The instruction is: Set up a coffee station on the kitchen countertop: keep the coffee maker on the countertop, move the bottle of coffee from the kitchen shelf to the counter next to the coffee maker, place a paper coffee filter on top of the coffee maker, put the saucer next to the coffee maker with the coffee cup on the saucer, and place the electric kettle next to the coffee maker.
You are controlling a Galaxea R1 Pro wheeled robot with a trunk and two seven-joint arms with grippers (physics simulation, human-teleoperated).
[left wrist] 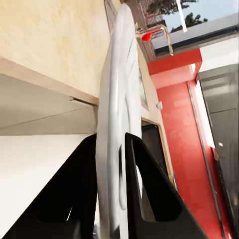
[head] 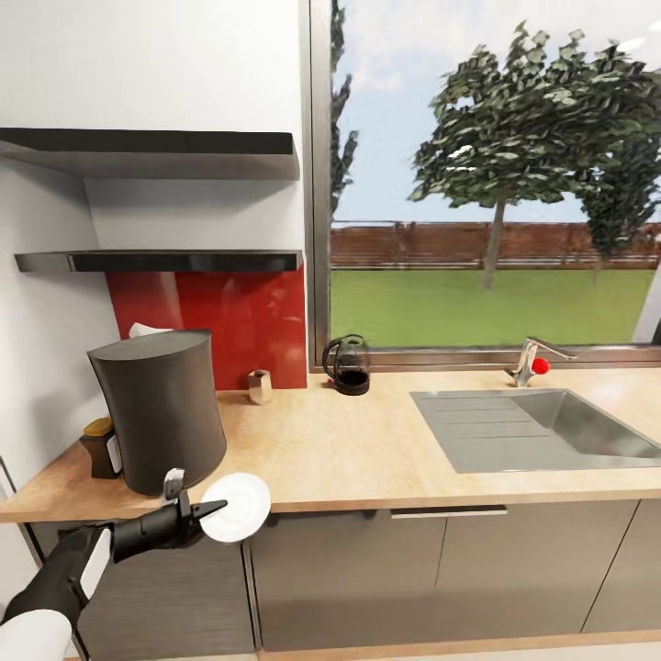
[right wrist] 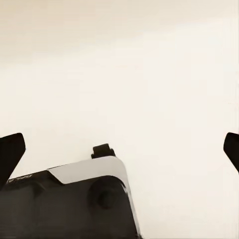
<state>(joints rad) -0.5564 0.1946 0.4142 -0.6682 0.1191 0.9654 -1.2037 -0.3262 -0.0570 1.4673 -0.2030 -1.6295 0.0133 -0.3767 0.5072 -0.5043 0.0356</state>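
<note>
Nearest the robot, the left gripper (head: 204, 516) pinches the saucer (head: 236, 507) by its rim; in the left wrist view its two black fingers (left wrist: 142, 194) clamp the white disc (left wrist: 117, 124) from either side. The saucer hangs at the front edge of the table (head: 367, 459), just beside the coffee maker (head: 161, 408), not yet set down. In the wrist view it is seen edge-on along the fingers; in the head view its round face is toward the camera, so it looks tilted, not flat. The right gripper (right wrist: 119, 144) is spread wide, its tips at the picture's edges against a blank pale surface.

Behind, the coffee maker stands upright on the table. The bottle of coffee (head: 101, 448) sits upright just beside it, against the wall, so that step looks done. A white piece peeks over the maker's top, likely the paper coffee filter (head: 147, 330), though I cannot tell surely.

Farther back, the electric kettle (head: 348, 364) stands by the window, well apart from the maker: that move seems left. The saucer's placing and the cup also remain.
</note>
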